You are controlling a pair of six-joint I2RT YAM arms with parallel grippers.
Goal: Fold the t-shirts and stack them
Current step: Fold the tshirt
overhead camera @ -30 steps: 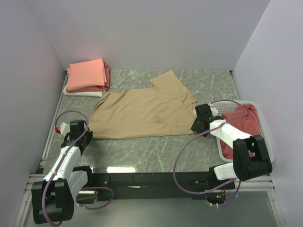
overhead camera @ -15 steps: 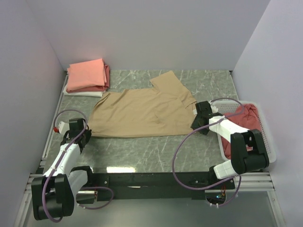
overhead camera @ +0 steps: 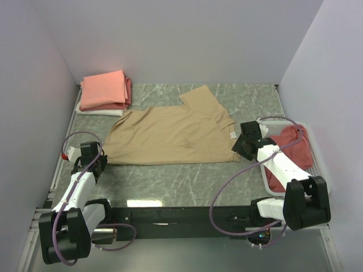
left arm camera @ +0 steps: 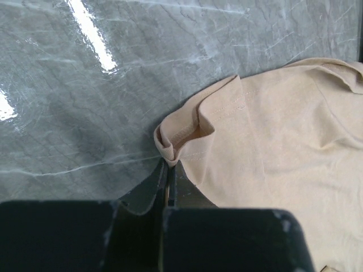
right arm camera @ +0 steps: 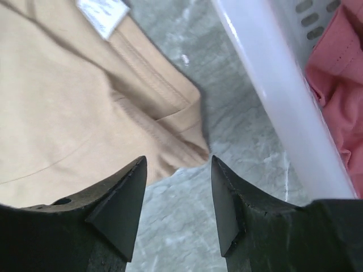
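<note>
A tan t-shirt (overhead camera: 170, 136) lies spread across the middle of the table, with its small neck label (overhead camera: 232, 135) toward the right. My left gripper (overhead camera: 102, 160) is shut on the shirt's lower left hem corner. The left wrist view shows that bunched hem (left arm camera: 170, 148) pinched at my left gripper (left arm camera: 169, 165). My right gripper (overhead camera: 239, 149) stands open just off the shirt's right corner. In the right wrist view, my right gripper (right arm camera: 178, 170) holds nothing and hovers over bare table beside the tan edge (right arm camera: 170, 127). A dusty red t-shirt (overhead camera: 296, 148) lies in the basket.
A folded stack sits at the back left, with a salmon-pink tee (overhead camera: 103, 89) on top and a white one (overhead camera: 91, 111) at the bottom. The white slatted basket (overhead camera: 320, 152) stands at the right edge, and its rim (right arm camera: 266, 96) is close to my right fingers. Walls enclose three sides.
My right gripper's jaws have spread wider and it has risen slightly, leaving the shirt's corner flat. My left gripper, still shut on the hem, has drawn a little to the left.
</note>
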